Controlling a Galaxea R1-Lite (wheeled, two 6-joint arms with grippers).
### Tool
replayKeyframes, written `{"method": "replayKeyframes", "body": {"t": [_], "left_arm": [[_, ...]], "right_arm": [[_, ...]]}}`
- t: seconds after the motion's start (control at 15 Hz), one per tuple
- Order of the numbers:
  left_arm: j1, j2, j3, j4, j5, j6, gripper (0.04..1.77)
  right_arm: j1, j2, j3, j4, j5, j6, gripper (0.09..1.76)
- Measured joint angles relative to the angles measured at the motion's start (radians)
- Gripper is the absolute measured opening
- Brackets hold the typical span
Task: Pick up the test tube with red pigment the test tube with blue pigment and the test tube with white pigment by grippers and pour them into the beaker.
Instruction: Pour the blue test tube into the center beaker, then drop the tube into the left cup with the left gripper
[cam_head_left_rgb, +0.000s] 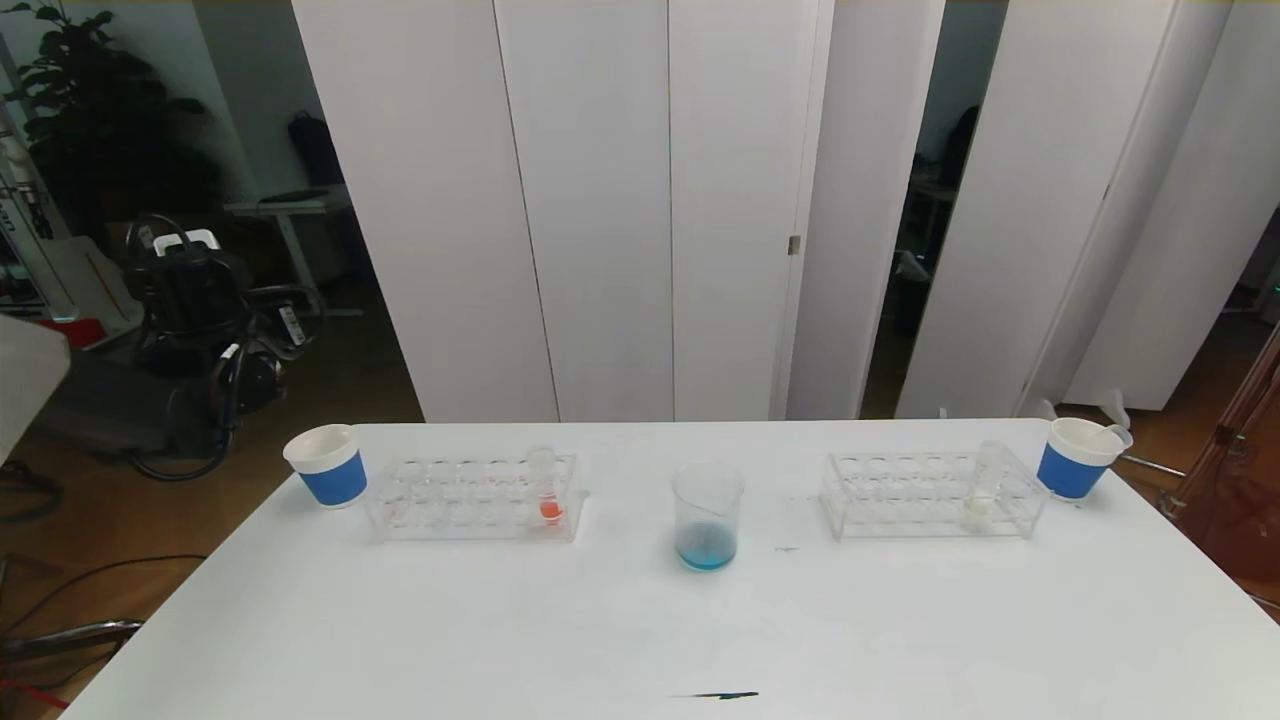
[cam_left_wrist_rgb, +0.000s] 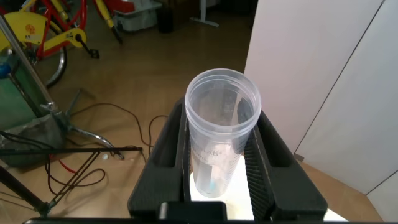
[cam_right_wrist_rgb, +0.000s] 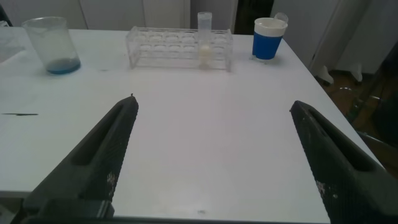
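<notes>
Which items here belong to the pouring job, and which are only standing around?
Job items: beaker with blue liquid; red-pigment tube; white-pigment tube; near-empty tube clamped in left gripper; open right gripper.

Bystanders: two racks; two paper cups.

The beaker (cam_head_left_rgb: 707, 518) stands between two racks (cam_head_left_rgb: 473, 497) (cam_head_left_rgb: 932, 492).

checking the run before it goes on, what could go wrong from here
The left gripper, at the left of the head view, is shut on a nearly drained tube with a blue trace; returning it to a rack could miss a slot. The beaker holds only blue, so the red tube and white tube remain; the open right gripper might jostle its rack.
</notes>
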Motion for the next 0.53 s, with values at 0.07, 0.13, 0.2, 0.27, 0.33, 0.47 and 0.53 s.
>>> {"method": "replayKeyframes", "body": {"t": [0.07, 0.13, 0.2, 0.27, 0.33, 0.47, 0.53], "left_arm": [[0.004, 0.018, 0.007, -0.005, -0.01, -0.004, 0.58], [0.008, 0.035, 0.015, -0.004, -0.029, -0.024, 0.58], [0.009, 0.05, 0.025, 0.001, -0.046, -0.062, 0.58], [0.009, 0.063, 0.033, 0.015, -0.055, -0.093, 0.58], [0.008, 0.074, 0.037, 0.029, -0.055, -0.101, 0.58], [0.009, 0.099, 0.044, 0.035, -0.06, -0.105, 0.58], [0.01, 0.117, 0.05, 0.033, -0.068, -0.107, 0.58]], "right_arm": [[0.0, 0.0, 0.0, 0.0, 0.0, 0.0, 1.75], [0.0, 0.0, 0.0, 0.0, 0.0, 0.0, 1.75], [0.0, 0.0, 0.0, 0.0, 0.0, 0.0, 1.75], [0.0, 0.0, 0.0, 0.0, 0.0, 0.0, 1.75], [0.0, 0.0, 0.0, 0.0, 0.0, 0.0, 1.75], [0.0, 0.0, 0.0, 0.0, 0.0, 0.0, 1.75], [0.0, 0.0, 0.0, 0.0, 0.0, 0.0, 1.75]]}}
